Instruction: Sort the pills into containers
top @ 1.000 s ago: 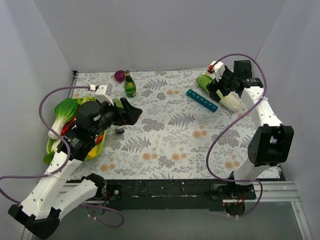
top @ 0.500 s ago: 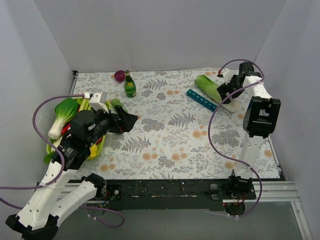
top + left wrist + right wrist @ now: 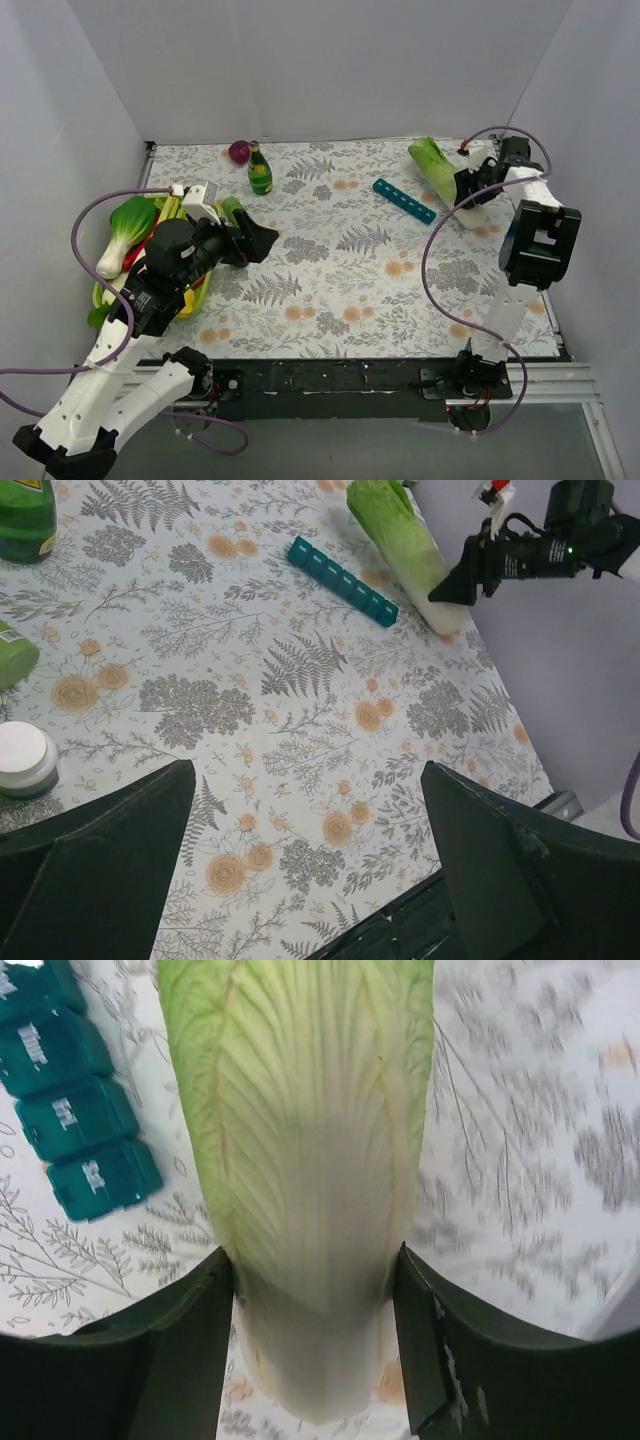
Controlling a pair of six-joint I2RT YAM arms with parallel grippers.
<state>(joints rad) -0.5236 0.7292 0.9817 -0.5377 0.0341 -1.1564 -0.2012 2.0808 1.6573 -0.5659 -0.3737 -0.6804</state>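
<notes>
The teal pill box (image 3: 404,200) lies diagonally on the floral mat at back right, its lids shut; it also shows in the left wrist view (image 3: 343,568) and in the right wrist view (image 3: 60,1110). No loose pills show. My right gripper (image 3: 470,190) is shut on the white base of a napa cabbage (image 3: 432,165), right of the box; both fingers press its sides (image 3: 313,1255). My left gripper (image 3: 262,238) is open and empty above the mat's left half (image 3: 305,770).
A green bottle (image 3: 259,170) and a purple ball (image 3: 238,151) stand at the back. A white-capped jar (image 3: 25,760) and a green-capped one (image 3: 12,652) sit near my left gripper. Bok choy (image 3: 125,228) and other vegetables lie in a yellow basket at left. White walls surround the mat.
My right arm has swung down and to the right, carrying the cabbage away from the pill box. My left gripper has drawn slightly left and lower.
</notes>
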